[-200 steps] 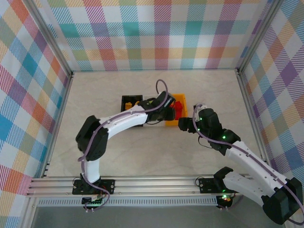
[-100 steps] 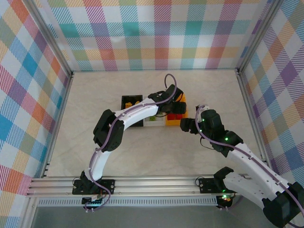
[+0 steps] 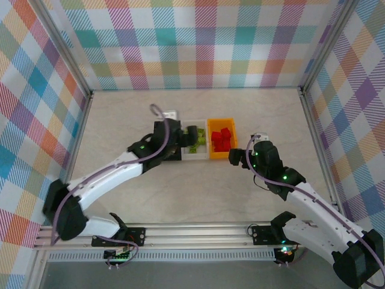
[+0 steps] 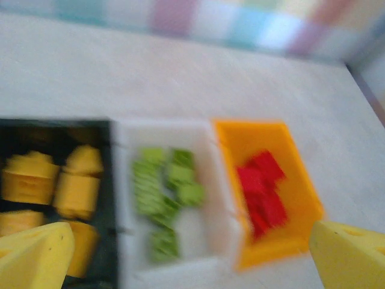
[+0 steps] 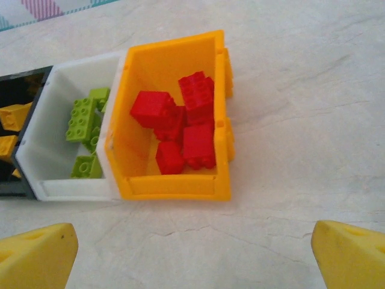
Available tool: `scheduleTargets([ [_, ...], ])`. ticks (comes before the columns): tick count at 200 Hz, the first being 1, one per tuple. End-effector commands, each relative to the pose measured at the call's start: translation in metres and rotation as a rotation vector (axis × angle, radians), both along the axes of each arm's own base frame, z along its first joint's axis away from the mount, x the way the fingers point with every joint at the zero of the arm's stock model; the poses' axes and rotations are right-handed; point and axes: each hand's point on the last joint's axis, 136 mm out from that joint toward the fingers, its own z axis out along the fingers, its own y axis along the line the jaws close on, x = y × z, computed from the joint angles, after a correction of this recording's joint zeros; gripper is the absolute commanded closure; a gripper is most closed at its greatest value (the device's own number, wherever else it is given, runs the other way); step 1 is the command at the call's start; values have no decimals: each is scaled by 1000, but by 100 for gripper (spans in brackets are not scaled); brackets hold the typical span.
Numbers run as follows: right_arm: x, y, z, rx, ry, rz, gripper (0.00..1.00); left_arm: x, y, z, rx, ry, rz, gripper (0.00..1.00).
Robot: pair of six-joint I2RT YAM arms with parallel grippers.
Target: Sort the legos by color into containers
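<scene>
Marbled table (image 3: 120, 120) carries the containers (image 3: 195, 158) in a row: black bin (image 4: 54, 127) with yellow legos (image 4: 77, 186) at 9 o'clock, white bin (image 5: 66, 188) with green legos (image 5: 81, 117) centre, orange bin (image 5: 174, 186) with red legos (image 5: 180, 129) at 3 o'clock. My left gripper (image 4: 192, 256) and right gripper (image 5: 192, 253) stand wide, empty. Risk: either gripper, if lowered onto the row, could nudge it and spill legos.

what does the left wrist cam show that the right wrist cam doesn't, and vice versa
Left wrist, blurred: most of the black bin with several yellow-orange bricks, plus the plaid wall. Right wrist, sharp: studs on the red bricks and fine cracks in the table top; the black bin is a sliver at the left edge. Both: the white bin with green bricks beside the orange bin holding the red bricks.
</scene>
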Motion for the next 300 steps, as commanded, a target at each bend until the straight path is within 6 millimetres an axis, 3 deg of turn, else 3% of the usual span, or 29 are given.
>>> scheduleTargets([
  [1,13,-17,8,-31,-63,-106,0,10,82,-12,138,-107,223,0],
  [23,18,-22,6,-66,-81,-128,0,6,151,-19,223,-128,366,0],
  [43,18,-29,2,-85,-97,-155,0,5,203,-39,330,-109,471,0],
  [67,18,-31,1,-87,-116,-154,0,14,236,-78,372,-48,511,0],
  [94,19,-37,0,-105,-125,-168,0,31,226,-102,358,-99,422,0],
  [130,23,-59,7,-112,-154,-273,0,37,230,-138,336,-107,409,0],
  [150,31,-69,11,-144,-184,-289,0,44,215,-147,323,-104,312,0],
  [159,35,-73,13,-170,-209,-288,0,40,217,-156,301,-108,305,0],
  [184,52,-82,19,-279,-322,-272,0,43,222,-152,292,-122,329,0],
  [204,71,-99,9,-383,-331,-282,0,42,224,-152,286,-116,333,0],
  [235,99,-118,-37,-365,-266,-261,0,41,224,-153,287,-115,334,0],
  [278,118,-112,-73,-278,-297,-185,0,42,224,-153,288,-115,334,0],
  [300,124,-114,-80,-231,-257,-161,0,42,224,-153,288,-116,334,0],
])
